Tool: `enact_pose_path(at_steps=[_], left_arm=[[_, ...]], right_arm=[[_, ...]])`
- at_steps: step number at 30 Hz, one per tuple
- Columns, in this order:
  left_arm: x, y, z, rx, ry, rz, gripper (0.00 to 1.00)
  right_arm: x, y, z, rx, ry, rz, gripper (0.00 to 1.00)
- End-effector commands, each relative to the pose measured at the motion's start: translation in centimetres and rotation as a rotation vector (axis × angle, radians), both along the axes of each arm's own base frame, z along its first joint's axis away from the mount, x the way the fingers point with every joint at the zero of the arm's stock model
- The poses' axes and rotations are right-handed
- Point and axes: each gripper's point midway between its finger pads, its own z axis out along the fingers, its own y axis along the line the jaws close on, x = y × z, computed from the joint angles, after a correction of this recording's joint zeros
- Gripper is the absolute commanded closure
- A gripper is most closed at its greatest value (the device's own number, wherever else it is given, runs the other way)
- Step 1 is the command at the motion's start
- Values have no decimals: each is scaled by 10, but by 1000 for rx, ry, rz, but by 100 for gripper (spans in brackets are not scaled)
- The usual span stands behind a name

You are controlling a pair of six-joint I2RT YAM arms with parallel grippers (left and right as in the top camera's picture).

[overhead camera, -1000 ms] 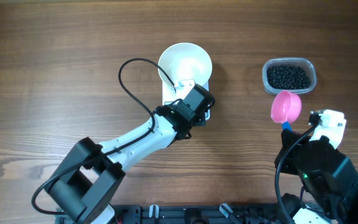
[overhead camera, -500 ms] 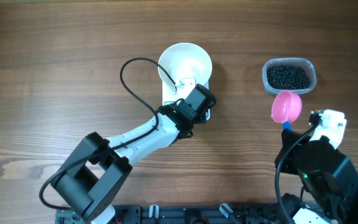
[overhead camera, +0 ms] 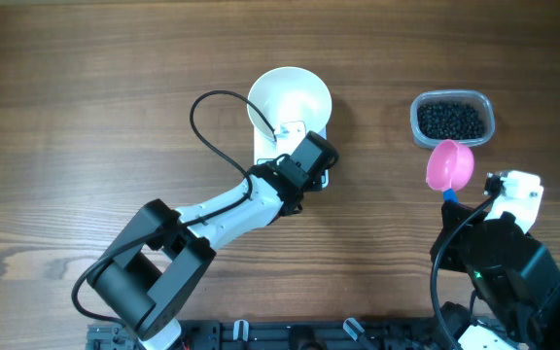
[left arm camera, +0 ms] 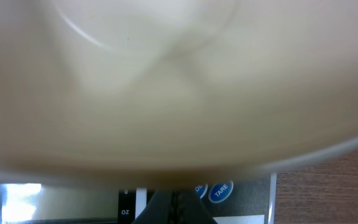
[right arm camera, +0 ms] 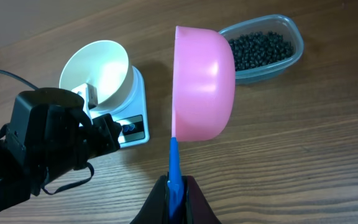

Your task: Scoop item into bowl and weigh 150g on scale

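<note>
The black beads (overhead camera: 450,120) all lie in the clear tub (overhead camera: 415,122) near the far right corner of the table (overhead camera: 86,97). None shows in the white bowl (overhead camera: 290,97), which sits on the scale (right arm camera: 137,102) at mid-table, toward the far edge. Just on the near side of the tub hangs the pink scoop (overhead camera: 449,166), tipped on its side. Its blue handle (right arm camera: 174,158) is clamped in the right pincer (right arm camera: 175,198), likely poised to dip into the pile. The left pincer (left arm camera: 174,208) is closed on nothing. Its tips are at the scale's front edge by the TARE button (left arm camera: 221,191), probably to zero out the bowl's weight before filling.
</note>
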Motion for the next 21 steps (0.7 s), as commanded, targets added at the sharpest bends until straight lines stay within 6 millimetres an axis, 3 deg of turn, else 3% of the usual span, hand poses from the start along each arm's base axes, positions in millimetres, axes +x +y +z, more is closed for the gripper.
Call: enact_pose_path(at_steps=[1,21], left_arm=[[7,4,1,21,-23,18,96],[6,4,0,9,-14,39,96]], right_arm=[[2,-3,5,1,-20,-26,96],[3,-4,5,-2,-22,-28,96]])
